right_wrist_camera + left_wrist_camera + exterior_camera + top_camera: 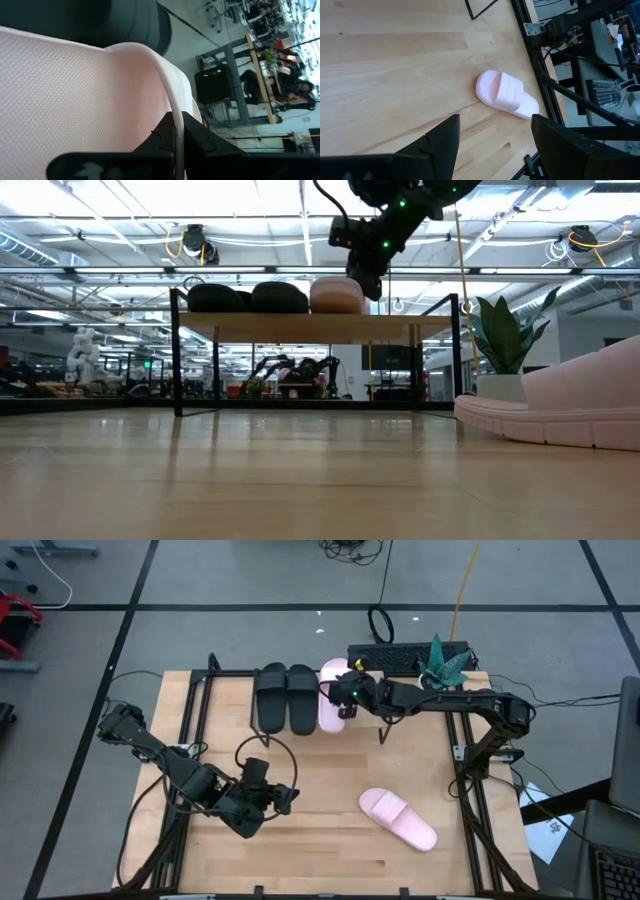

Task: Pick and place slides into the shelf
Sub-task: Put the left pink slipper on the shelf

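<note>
Your right gripper (345, 700) is out over the far edge of the table, at the shelf (300, 326). Its fingers (192, 135) are pinched down on the thin edge of a pink slide (332, 692), which sits on the shelf top immediately right of the two black slides (285, 697). In the right wrist view the pink slide's textured surface fills most of the picture, and the fingers meet with only its rim between them.

From the low view you see the shelf plank carrying three rounded shapes in a row: two dark, then the pink one at the right end of the row, with the right gripper hanging just above and to the right of it.

The two black slides lie side by side, touching or nearly so, on the left-centre part of the shelf. The pink one is tight against the right-hand black one.

The second pink slide (398, 819) lies flat on the table, near side, right of centre, well apart from the shelf. It sits at an angle.

Your left gripper (283, 798) waits over the near-left part of the table, pointed toward that loose pink slide. Its fingers (442, 142) are spread wide with nothing between them.

A potted plant (445, 662) stands just beyond the shelf's far right corner.
</note>
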Controlling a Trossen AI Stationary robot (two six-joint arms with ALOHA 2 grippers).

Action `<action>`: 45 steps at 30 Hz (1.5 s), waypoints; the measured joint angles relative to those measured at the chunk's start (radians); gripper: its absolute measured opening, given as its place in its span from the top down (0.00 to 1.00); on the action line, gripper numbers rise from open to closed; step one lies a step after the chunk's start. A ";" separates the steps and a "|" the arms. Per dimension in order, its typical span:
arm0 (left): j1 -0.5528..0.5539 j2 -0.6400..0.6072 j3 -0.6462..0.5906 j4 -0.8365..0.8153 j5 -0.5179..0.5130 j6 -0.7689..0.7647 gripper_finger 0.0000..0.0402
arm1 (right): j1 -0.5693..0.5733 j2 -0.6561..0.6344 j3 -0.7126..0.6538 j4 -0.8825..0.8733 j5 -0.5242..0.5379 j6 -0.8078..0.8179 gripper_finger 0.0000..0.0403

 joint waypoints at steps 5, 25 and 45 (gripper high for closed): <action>0.000 0.000 0.000 0.000 0.000 0.000 0.40 | 0.000 0.000 0.000 -0.001 -0.003 -0.006 1.00; 0.001 0.000 0.000 0.000 -0.008 0.000 0.40 | -0.012 0.004 0.000 -0.005 -0.051 0.004 1.00; 0.001 0.001 0.000 0.000 -0.008 0.000 0.40 | -0.013 0.005 0.000 -0.016 -0.060 0.033 0.90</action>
